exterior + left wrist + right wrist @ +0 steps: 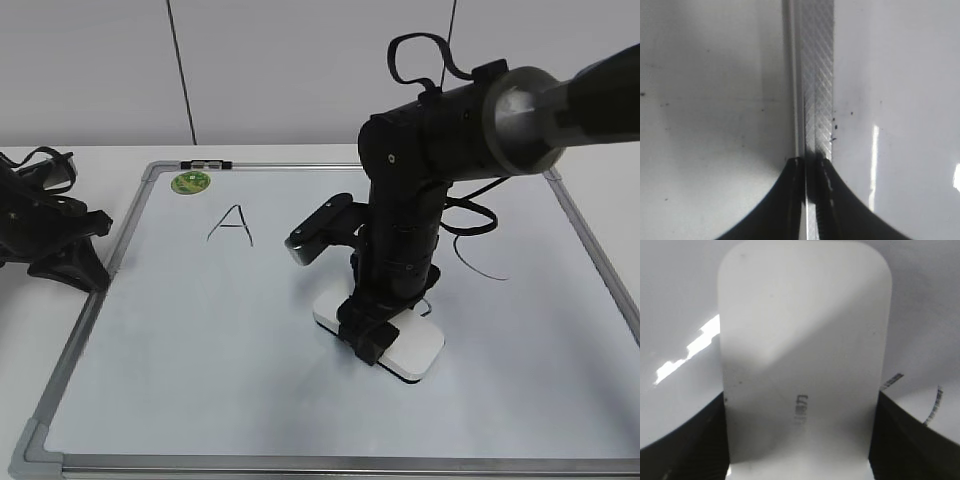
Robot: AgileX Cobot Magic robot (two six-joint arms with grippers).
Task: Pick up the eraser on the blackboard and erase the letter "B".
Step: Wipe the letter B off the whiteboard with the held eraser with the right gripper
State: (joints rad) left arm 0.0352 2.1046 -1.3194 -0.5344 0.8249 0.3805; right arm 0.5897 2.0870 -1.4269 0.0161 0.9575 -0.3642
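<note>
Gripping the eraser (385, 338) at centre frame, the right gripper (800, 440) risks smearing unevenly if tilted; left gripper (810, 200) rests clenched at the blackboard (150, 340) edge.

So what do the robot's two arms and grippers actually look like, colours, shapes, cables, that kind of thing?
Both arms are matte black. The right arm has chunky cylindrical segments, a bare silver metal joint near the camera, looping black cables on top and at its side, and a small black wrist camera box with a silvery end. The right gripper has flat black fingers. The left gripper looks angular and black, with a black cable behind it.
</note>
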